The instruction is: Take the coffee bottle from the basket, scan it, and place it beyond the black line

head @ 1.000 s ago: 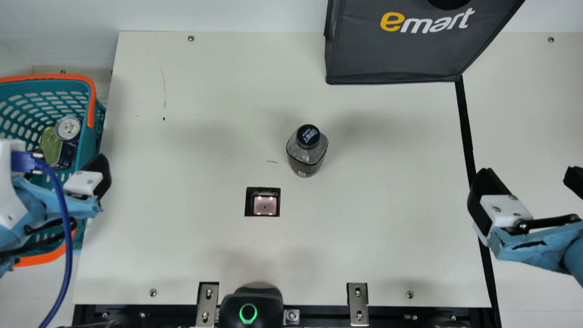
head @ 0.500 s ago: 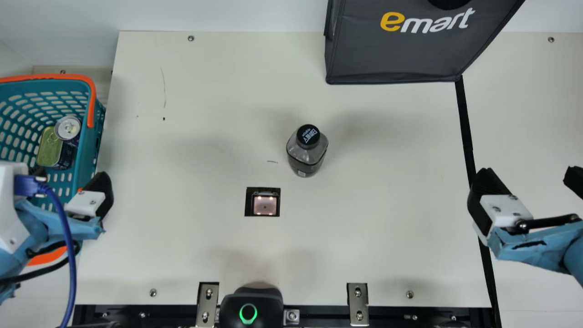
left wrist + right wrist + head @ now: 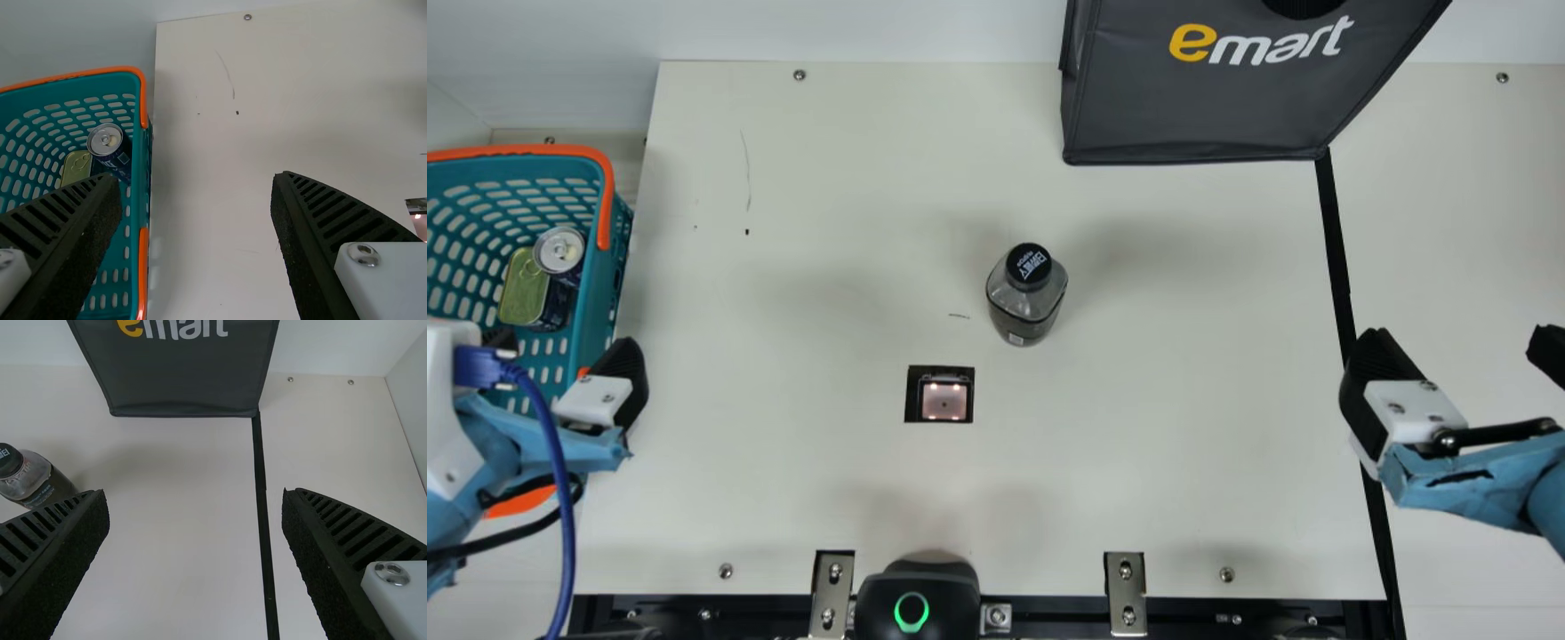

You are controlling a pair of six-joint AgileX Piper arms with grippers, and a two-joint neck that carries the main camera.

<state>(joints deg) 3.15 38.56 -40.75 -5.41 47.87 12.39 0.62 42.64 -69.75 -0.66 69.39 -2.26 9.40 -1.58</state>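
The dark coffee bottle stands upright on the table, right of the square scanner window. My left gripper is over the front part of the teal basket; in the left wrist view the same gripper has its fingers wide apart with nothing between. At the right, my right gripper is over the black line, well away from the bottle. In the right wrist view this gripper is open and empty, with the bottle beyond one finger.
A can and a flat tin lie in the basket. The dark shopping bag stands at the back, its corner meeting the line. A black device with a green ring sits at the front edge between metal brackets.
My left gripper has shifted toward the table's front edge, uncovering more of the basket, and has barely moved over the last half second. The bottle and right arm have stayed put.
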